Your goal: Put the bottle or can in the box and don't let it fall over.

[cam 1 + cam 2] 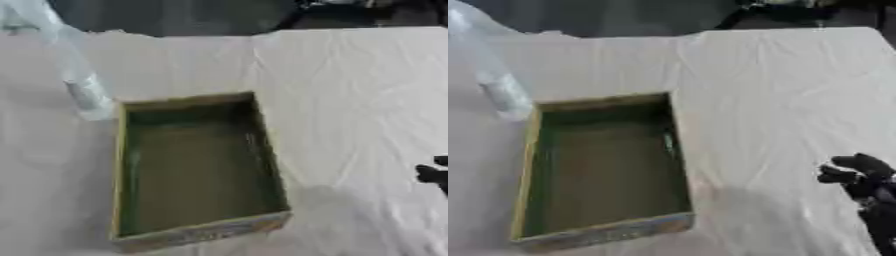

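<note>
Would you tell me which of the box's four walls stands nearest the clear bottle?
The left long wall, at its far corner. The clear bottle stands outside the box just beside that corner; the other walls lie farther away.

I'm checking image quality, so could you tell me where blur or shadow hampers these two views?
Left eye view: the clear bottle is smeared and pale. Right eye view: the right hand is dark, soft-edged; a shadow falls right of the box.

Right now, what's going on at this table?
Nothing is being handled. A clear plastic bottle stands upright on the white cloth-covered table, just outside the far left corner of an open rectangular box with a green inside, which holds nothing. The black right hand shows at the right edge, fingers curled, holding nothing. The left hand is out of view.
</note>
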Controlling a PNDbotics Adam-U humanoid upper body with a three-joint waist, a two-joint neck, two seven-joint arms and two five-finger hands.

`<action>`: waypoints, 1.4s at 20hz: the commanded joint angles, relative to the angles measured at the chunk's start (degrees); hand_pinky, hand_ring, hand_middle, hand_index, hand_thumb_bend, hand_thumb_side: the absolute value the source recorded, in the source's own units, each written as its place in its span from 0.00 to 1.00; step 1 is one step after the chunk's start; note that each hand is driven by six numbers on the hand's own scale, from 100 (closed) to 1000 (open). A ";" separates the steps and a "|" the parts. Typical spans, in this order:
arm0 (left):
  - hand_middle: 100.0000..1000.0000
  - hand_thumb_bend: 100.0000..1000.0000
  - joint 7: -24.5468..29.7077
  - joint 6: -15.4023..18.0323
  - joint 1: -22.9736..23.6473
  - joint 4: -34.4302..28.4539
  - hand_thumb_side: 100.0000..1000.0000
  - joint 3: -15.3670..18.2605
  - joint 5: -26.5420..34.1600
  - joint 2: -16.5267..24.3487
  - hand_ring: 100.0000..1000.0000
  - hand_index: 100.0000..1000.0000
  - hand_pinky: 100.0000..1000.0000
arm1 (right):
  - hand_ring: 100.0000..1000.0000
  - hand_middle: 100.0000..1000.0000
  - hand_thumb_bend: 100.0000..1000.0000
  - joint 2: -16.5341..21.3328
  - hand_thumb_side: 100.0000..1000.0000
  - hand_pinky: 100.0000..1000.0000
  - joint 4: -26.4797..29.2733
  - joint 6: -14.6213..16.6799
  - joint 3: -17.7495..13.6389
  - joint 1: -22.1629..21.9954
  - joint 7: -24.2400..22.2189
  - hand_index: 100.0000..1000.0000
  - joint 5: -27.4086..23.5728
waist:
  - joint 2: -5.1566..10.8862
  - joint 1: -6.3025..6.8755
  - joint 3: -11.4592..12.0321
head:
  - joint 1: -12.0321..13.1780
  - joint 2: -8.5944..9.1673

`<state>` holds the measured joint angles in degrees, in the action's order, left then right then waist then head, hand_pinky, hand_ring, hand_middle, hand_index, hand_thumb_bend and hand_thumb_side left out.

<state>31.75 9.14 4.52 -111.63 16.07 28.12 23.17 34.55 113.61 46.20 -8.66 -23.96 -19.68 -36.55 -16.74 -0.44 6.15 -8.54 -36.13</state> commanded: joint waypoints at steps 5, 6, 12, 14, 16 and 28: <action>1.00 0.05 0.09 0.19 -0.45 -1.32 0.69 0.17 -0.24 0.82 1.00 0.67 1.00 | 0.75 0.83 0.00 0.63 0.50 0.93 0.98 1.76 -2.44 -1.16 -0.30 0.93 -2.29 | 0.25 0.02 -0.04 | 3.13 -0.56; 1.00 0.05 0.09 0.27 -0.44 -1.39 0.69 0.16 -0.15 0.86 1.00 0.67 1.00 | 0.75 0.83 0.00 0.63 0.50 0.93 0.98 1.90 -2.53 -1.16 -0.44 0.93 -2.56 | 0.24 0.07 -0.02 | 3.48 -0.54; 1.00 0.05 0.11 0.58 -0.43 -1.57 0.69 0.08 0.24 1.02 1.00 0.67 1.00 | 0.75 0.83 0.00 0.59 0.50 0.93 0.98 2.15 -3.09 -1.29 -1.39 0.93 -4.10 | 0.19 0.22 -0.08 | 3.78 0.31; 1.00 0.05 0.17 0.72 -0.43 -1.56 0.69 0.04 0.12 1.05 1.00 0.67 1.00 | 0.75 0.83 0.00 0.39 0.50 0.93 0.98 2.32 -3.31 -1.55 -1.72 0.93 -4.34 | 0.14 0.21 -0.17 | 3.35 0.59; 1.00 0.05 0.15 0.88 -0.51 -1.60 0.69 0.02 0.11 1.17 1.00 0.67 1.00 | 0.75 0.83 0.00 0.13 0.49 0.93 0.98 2.86 -3.43 -1.98 -2.13 0.93 -4.37 | 0.08 0.17 -0.26 | 3.11 0.71; 1.00 0.05 0.32 1.09 -0.90 -1.54 0.69 -0.12 -0.89 1.59 1.00 0.67 1.00 | 0.75 0.84 0.00 0.42 0.48 0.93 0.98 5.76 -8.95 -5.62 -6.56 0.93 -10.94 | -0.39 -0.64 -0.51 | 2.76 1.11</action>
<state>32.09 10.04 3.93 -112.30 15.73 27.58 23.24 33.99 113.61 46.82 -16.23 -29.24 -20.44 -46.10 -17.61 -1.12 5.68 -5.77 -35.54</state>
